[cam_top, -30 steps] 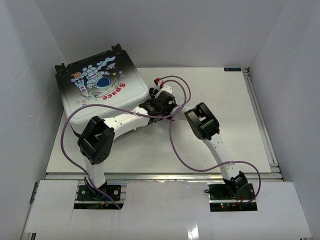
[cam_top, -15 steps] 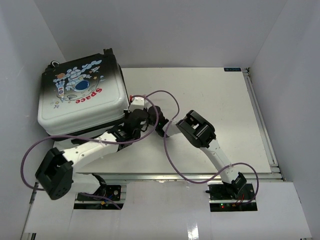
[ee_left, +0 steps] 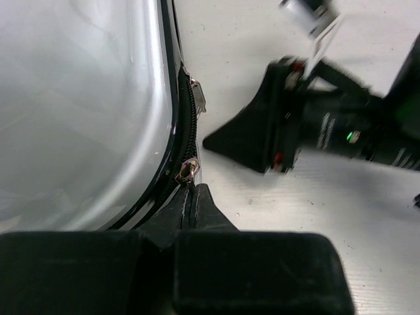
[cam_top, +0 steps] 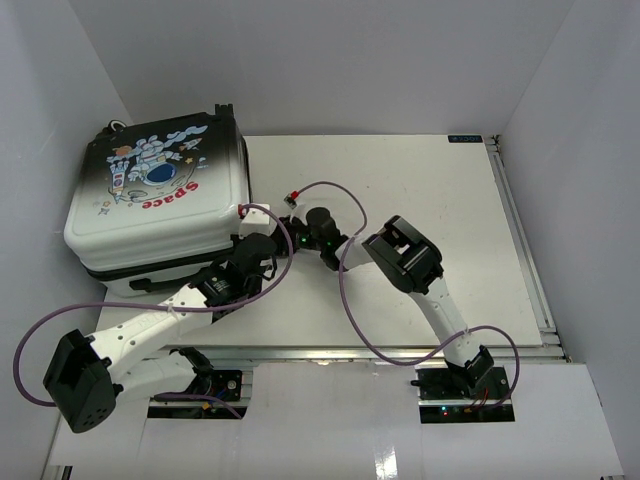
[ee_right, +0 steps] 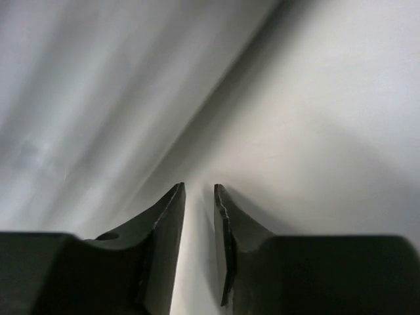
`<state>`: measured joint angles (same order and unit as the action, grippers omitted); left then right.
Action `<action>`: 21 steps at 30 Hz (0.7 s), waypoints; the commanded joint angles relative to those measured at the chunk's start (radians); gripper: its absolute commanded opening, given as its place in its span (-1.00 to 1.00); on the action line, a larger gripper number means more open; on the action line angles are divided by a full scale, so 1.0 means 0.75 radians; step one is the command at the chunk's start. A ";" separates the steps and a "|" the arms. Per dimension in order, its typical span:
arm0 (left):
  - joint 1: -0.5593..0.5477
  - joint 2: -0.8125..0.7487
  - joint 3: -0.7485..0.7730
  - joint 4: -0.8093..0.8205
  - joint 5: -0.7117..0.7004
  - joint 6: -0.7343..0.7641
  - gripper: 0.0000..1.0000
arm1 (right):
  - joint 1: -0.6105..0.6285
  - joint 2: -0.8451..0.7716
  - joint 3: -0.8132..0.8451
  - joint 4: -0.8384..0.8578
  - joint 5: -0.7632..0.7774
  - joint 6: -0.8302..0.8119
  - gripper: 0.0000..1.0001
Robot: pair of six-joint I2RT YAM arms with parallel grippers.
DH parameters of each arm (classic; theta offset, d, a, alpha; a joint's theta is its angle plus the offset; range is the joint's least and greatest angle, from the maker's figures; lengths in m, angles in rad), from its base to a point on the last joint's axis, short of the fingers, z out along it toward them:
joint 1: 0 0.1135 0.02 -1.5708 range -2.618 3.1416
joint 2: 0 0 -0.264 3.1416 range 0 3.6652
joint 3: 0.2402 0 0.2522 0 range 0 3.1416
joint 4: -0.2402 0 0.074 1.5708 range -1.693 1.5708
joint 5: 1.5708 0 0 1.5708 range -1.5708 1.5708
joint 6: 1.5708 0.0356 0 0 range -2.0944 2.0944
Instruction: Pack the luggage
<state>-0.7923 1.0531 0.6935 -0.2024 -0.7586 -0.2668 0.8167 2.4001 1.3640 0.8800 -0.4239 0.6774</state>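
Observation:
The luggage [cam_top: 155, 200] lies closed at the table's left, astronaut and red "Space" print facing up. In the left wrist view its white shell [ee_left: 79, 105] and black zipper rim [ee_left: 188, 125] fill the left side. My left gripper [ee_left: 190, 191] is shut at the rim, its tips on a metal zipper pull [ee_left: 186, 172]; it sits at the case's right side [cam_top: 255, 240]. A second pull [ee_left: 199, 98] lies further along the rim. My right gripper [ee_right: 199, 190] is slightly open and empty, close to the white shell [ee_right: 98, 98]; it points at the same side [cam_top: 285, 230] and also shows in the left wrist view [ee_left: 262, 134].
White walls close in the table [cam_top: 430, 210] on the left, back and right. A metal rail [cam_top: 520, 230] runs along the right edge. Purple cables [cam_top: 350, 310] loop over the table's middle between the two arms.
The luggage has shifted left and settled flat and closed. My left arm swung up and left, its gripper now at the zipper rim. My right gripper moved left towards the case.

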 commanded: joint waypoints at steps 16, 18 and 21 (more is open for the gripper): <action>-0.007 -0.052 -0.053 0.473 -0.130 -0.090 -1.00 | -0.165 0.190 0.475 -0.073 -0.212 0.013 -0.32; -0.004 -0.011 -0.042 0.532 -0.091 -0.064 -1.00 | -0.143 0.279 0.638 -0.138 -0.205 0.015 -0.36; -0.002 0.086 0.012 0.534 -0.054 -0.047 -1.00 | -0.084 0.335 0.757 -0.255 -0.163 -0.058 -0.38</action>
<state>-0.8049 1.1038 0.5962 -0.1054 -0.7219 -0.3303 0.6958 2.5829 1.8251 0.8041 -0.5525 0.6736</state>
